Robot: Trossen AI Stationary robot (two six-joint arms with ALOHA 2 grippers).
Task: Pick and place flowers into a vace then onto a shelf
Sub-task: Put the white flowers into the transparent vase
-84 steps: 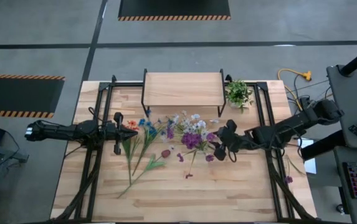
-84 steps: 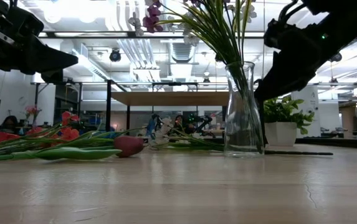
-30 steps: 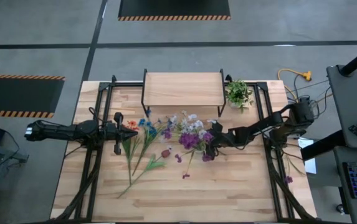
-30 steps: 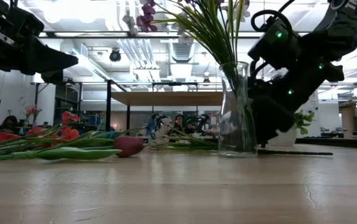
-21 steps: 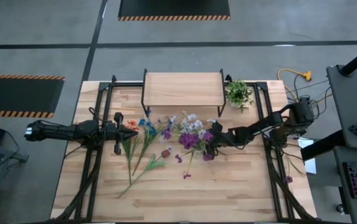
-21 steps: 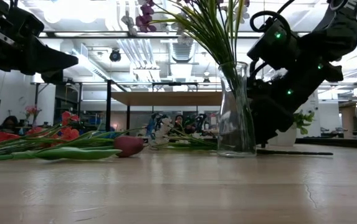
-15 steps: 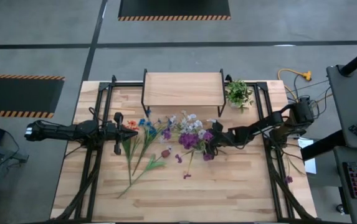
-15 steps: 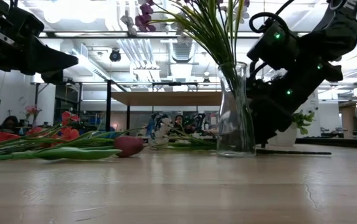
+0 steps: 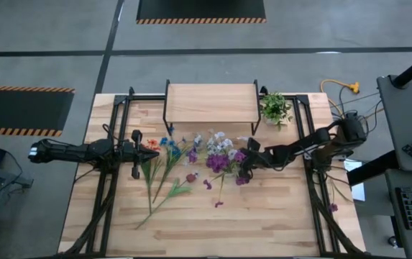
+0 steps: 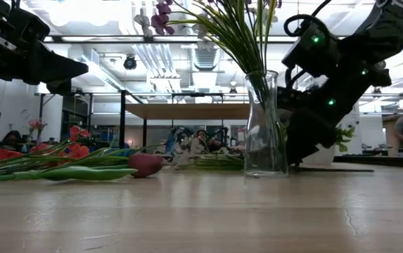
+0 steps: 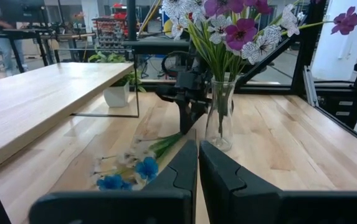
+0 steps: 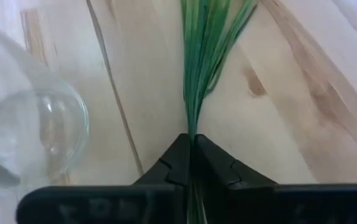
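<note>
While our right gripper (image 12: 191, 146) is clamped on a bundle of green flower stems (image 12: 198, 68) whose long axis runs straight ahead of its fingers, the vase (image 12: 32, 130) sits just beside it and the shelf (image 9: 209, 103) beyond, with the shut left gripper (image 11: 197, 162) waiting well apart.

loose flowers (image 9: 164, 167) crowd the space between left pincer (image 9: 135, 173) and vase (image 10: 265, 126).
</note>
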